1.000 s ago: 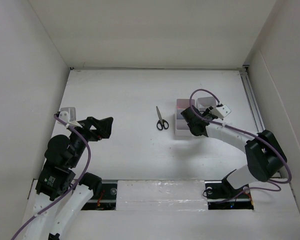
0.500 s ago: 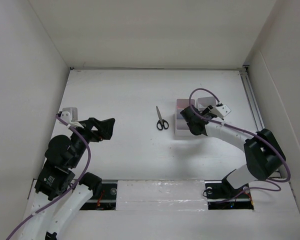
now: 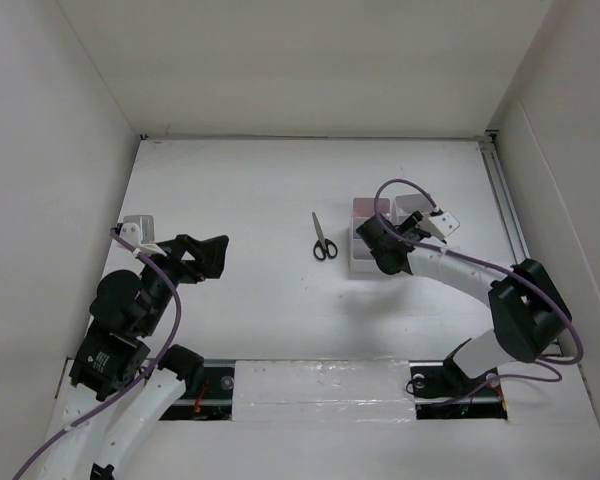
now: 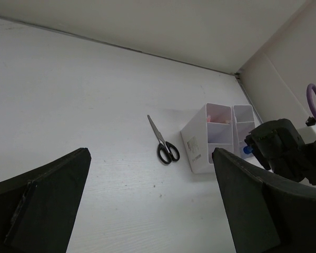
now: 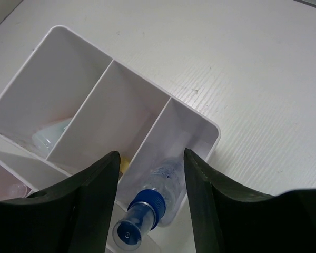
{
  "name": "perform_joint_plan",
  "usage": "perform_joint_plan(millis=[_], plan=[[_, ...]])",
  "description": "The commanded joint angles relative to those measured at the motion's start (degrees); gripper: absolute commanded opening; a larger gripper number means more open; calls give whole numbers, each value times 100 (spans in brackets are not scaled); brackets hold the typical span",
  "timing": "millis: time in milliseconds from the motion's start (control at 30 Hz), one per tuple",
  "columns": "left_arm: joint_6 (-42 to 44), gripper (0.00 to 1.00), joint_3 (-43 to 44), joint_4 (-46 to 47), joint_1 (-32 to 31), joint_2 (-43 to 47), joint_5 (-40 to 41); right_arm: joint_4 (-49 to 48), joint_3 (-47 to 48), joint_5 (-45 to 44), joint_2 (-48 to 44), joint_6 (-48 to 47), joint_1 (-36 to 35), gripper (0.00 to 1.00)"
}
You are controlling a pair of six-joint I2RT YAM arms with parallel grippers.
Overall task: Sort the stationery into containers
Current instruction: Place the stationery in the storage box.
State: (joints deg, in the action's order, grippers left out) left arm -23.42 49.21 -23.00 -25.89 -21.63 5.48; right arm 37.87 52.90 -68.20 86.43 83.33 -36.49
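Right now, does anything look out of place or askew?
Small black-handled scissors lie outside the two white divided plastic boxes. In one box's end compartment, the clear blue-capped bottle leans tilted, not upright.

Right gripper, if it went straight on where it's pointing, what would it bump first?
Probably the blue cap of the clear bottle, leaning in the end compartment of the white box, between the open fingers of the right gripper. Depth is hard to judge.

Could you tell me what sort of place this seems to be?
Probably a robot test cell: a white table boxed in by plain white walls, with scissors and divided boxes laid out.
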Motion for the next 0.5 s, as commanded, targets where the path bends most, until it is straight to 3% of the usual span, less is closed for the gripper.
perform_joint_plan(millis=[0,300,467], plan=[[4,100,54,138,-21,-17,50,247,97,-307,-319,201,-121,59],[4,100,54,138,-21,-70,50,458,203,-307,-978,-9,-481,66],[-48,100,54,138,-21,-280,155,-75,308,-255,-1681,-1123,-693,72]])
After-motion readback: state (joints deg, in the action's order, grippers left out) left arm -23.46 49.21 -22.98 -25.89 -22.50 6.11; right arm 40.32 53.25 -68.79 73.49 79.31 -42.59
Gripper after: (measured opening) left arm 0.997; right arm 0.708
